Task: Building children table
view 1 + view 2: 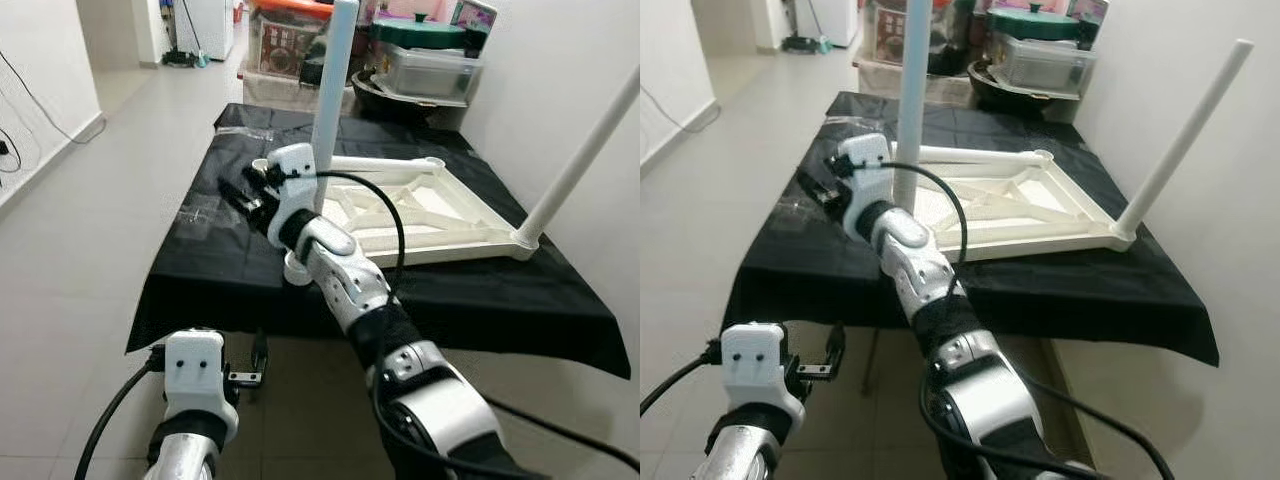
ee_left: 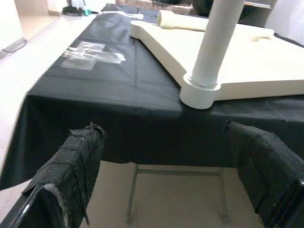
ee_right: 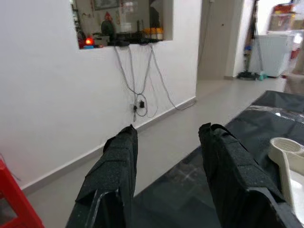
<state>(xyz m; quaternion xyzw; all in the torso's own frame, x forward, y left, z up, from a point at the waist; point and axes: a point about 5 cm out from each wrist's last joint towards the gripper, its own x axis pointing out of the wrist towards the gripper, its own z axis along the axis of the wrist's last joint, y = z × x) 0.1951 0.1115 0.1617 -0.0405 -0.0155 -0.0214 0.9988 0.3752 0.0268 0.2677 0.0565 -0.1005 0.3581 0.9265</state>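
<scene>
Upside down on a bench (image 1: 230, 290) draped in black cloth: a cream child's table top (image 1: 440, 215), ribbed underside up. One white leg (image 1: 333, 95) upright at the near-left corner socket, just behind the right arm; a second white leg (image 1: 585, 160) at the near-right corner, tilted outward toward the wall. A raised cream rail along the far edge of the top, seen from the left wrist.

Right gripper (image 1: 245, 192) reaching across over the bench's left part, beside the upright leg and not touching it; jaws apart, holding nothing, black fingers (image 3: 111, 175) pointing off past the bench edge toward the white wall and floor. Black cable looping from the wrist back down the forearm.

Left gripper (image 1: 258, 362) low, above and in front of the bench's near edge, well clear of the table top; jaws apart and empty, padded fingers (image 2: 78, 164) framing the corner socket with its upright leg.

A scrap of clear plastic wrap (image 2: 92, 53) on the cloth to the left of the top. Storage boxes (image 1: 425, 65) and clutter stacked beyond the far end of the bench.
</scene>
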